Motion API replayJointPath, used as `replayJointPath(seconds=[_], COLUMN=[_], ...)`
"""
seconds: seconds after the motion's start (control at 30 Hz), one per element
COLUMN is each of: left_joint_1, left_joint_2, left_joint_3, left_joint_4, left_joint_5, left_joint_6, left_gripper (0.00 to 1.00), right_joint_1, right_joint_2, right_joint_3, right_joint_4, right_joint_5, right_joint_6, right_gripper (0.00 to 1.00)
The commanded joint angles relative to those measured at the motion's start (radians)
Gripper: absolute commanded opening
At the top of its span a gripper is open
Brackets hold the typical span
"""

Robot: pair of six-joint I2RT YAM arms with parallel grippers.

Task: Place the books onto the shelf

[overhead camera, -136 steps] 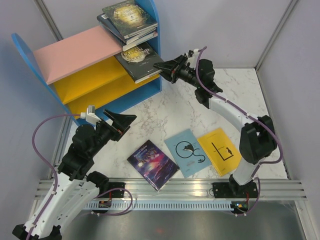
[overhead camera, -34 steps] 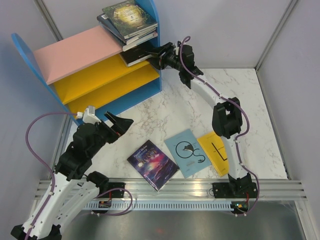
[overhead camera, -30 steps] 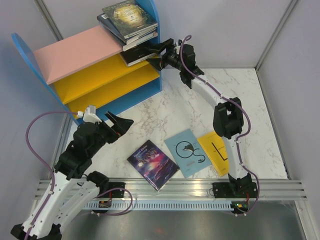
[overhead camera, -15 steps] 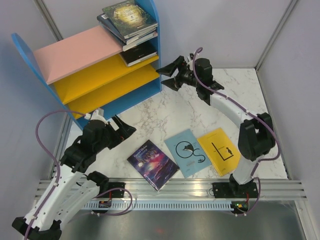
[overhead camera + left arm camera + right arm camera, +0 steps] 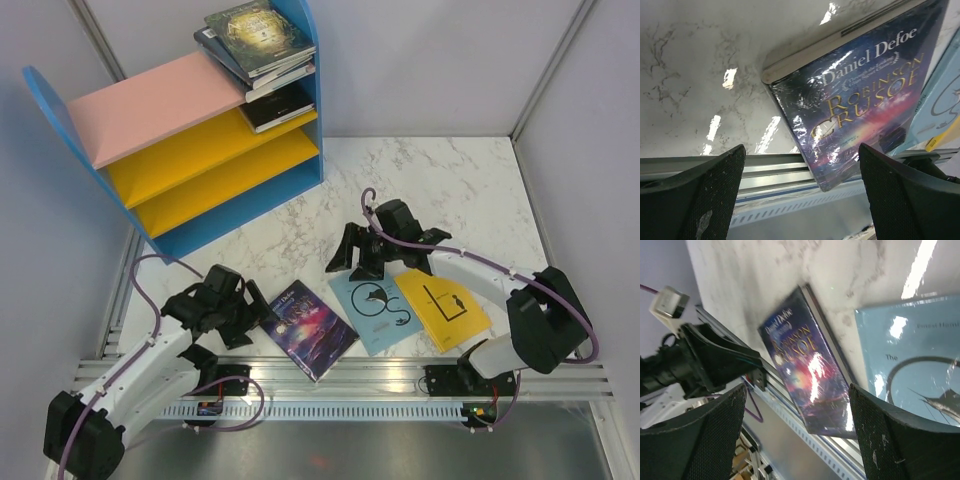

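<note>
Purple glossy book (image 5: 305, 329) lies flat at the near edge of the table (image 5: 450, 190), one corner over the rail (image 5: 400, 375). The pale blue book (image 5: 377, 305) and yellow book (image 5: 442, 302) lie beside it; the other books sit on the shelf (image 5: 150, 105). The left gripper (image 5: 802, 200) and right gripper (image 5: 800, 440) stand wide open and empty, both facing the purple book. Likely faults: the arms collide over it, or a finger pushes the slick cover off the edge.

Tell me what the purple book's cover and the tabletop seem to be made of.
Purple book: glossy cover, probably under clear plastic film, judging by wrinkled glare across the title. Tabletop: white marble look with grey veins, polished enough to mirror the lights; stone or laminate, cannot tell.
</note>
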Motion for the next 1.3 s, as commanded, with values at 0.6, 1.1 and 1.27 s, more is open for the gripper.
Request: replayJointPath(seconds=[0.6,1.1,1.27], left_joint_1=[-0.145,-0.157,-0.180], left_joint_2=[0.507,0.334,0.335], left_joint_3=[0.101,-0.188,-0.276], left_joint_4=[0.518,0.663,0.921], left_joint_5=[0.076,0.051,0.056], left_joint_6=[-0.051,-0.158,-0.241], left_gripper=[0.95,0.95,0.97], right_joint_1=[0.075,0.099,0.105], right_joint_2=[0.040,0.130,0.173], right_joint_3=[-0.180,-0.336,-0.339], right_joint_4=[0.001,0.155,0.156], right_joint_5=[0.074,0.059,0.046], right_joint_6=[-0.141,-0.077,-0.080], right_gripper=[0.85,0.84,0.84])
